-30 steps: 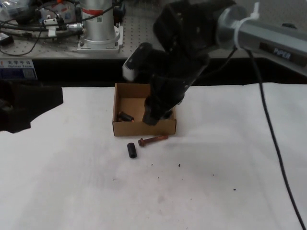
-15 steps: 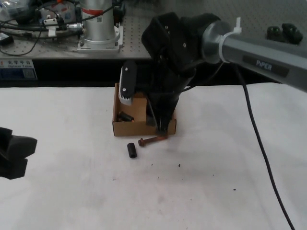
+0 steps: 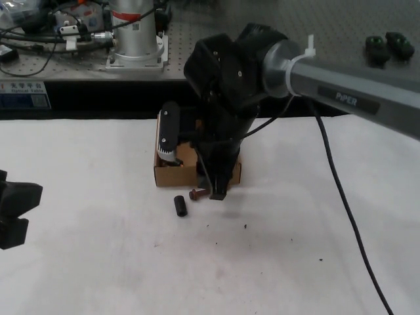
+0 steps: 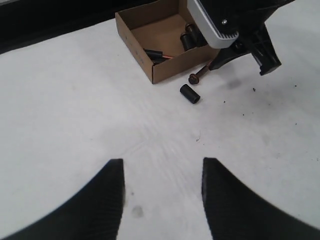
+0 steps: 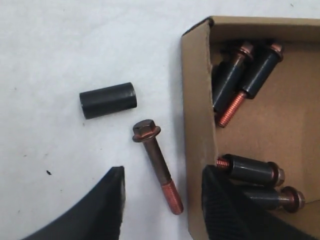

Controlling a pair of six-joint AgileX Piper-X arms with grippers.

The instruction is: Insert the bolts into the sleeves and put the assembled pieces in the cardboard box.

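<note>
A copper-coloured bolt [image 5: 155, 162] lies on the white cloth just outside the cardboard box [image 5: 195, 150], its head toward a loose black sleeve [image 5: 108, 100]. My right gripper [image 5: 162, 202] is open, with its fingers on either side of the bolt's threaded end. From above, the right gripper [image 3: 213, 189] hangs at the box's [image 3: 164, 177] near wall, over the bolt [image 3: 197, 194], with the sleeve [image 3: 180, 205] just beside. Several assembled pieces [image 5: 250, 170] lie in the box. My left gripper [image 4: 162, 195] is open over bare cloth, well short of the sleeve [image 4: 190, 93].
White cloth covers the bench around the box. A black strip and a perforated metal bench with a metal post [image 3: 134, 33] and cables run along the back. The right arm's cable [image 3: 341, 203] trails over the cloth.
The right arm has come down from over the box to the bolt at the box's near wall. The left gripper has drawn back and lower toward the near left edge.
</note>
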